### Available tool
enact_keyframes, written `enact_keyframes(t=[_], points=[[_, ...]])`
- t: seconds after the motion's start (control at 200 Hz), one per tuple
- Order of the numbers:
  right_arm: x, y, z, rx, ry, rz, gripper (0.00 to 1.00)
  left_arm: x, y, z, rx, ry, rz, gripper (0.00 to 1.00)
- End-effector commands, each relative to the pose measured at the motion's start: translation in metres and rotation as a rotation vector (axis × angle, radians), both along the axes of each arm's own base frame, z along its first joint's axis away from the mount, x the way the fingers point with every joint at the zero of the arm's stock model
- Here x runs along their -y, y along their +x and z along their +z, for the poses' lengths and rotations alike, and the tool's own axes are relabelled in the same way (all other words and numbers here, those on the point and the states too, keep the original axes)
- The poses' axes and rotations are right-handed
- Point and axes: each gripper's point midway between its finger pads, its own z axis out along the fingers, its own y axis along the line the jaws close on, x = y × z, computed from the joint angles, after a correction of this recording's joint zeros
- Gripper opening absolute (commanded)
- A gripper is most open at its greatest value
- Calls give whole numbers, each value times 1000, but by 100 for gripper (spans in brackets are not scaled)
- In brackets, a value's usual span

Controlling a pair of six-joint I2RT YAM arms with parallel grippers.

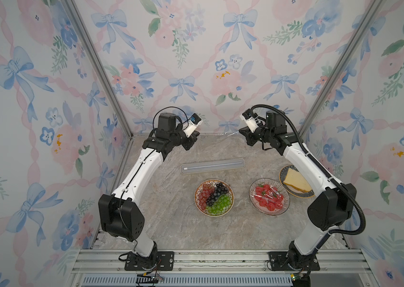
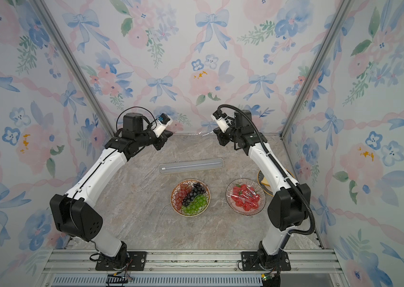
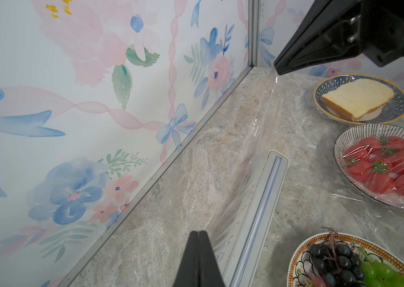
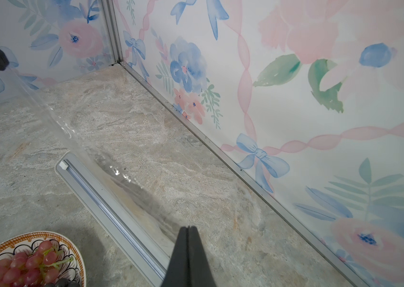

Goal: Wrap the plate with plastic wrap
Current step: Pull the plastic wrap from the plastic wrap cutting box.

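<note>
Plastic wrap (image 3: 255, 129), clear and glossy with faint creases, hung stretched in the air between the two grippers, over the far part of the table (image 1: 171, 218) behind the box (image 1: 212, 166). Both arms reached up and back, elbows bent, wrists turned inward to face each other. Left gripper (image 3: 198, 233) jaws were pressed together on one end of the wrap; right gripper (image 4: 189, 228) jaws pinched the other end likewise. Box: long, narrow, grey-topped, flat on mottled stone-look table. Grape plate (image 1: 196, 197), round, orange-rimmed, sat uncovered nearer the arm bases.
</note>
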Motion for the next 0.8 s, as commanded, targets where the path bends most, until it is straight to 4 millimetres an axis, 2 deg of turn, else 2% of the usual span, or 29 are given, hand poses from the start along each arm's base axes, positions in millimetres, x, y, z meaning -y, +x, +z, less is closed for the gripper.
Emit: enact_keyframes(t=[0.0, 0.445, 0.665, 0.685, 0.795], points=[[-3, -8, 43, 96, 15, 5, 0, -3, -5, 45, 105, -34, 13, 0], [6, -14, 79, 177, 16, -40, 0, -5, -9, 77, 170, -54, 21, 0], [8, -17, 80, 175, 20, -52, 0, -7, -14, 88, 193, -62, 23, 0], [11, -23, 92, 198, 29, -54, 0, -7, -14, 90, 196, -63, 22, 0], [12, -27, 96, 208, 30, -59, 0, -7, -17, 94, 207, -66, 22, 0]])
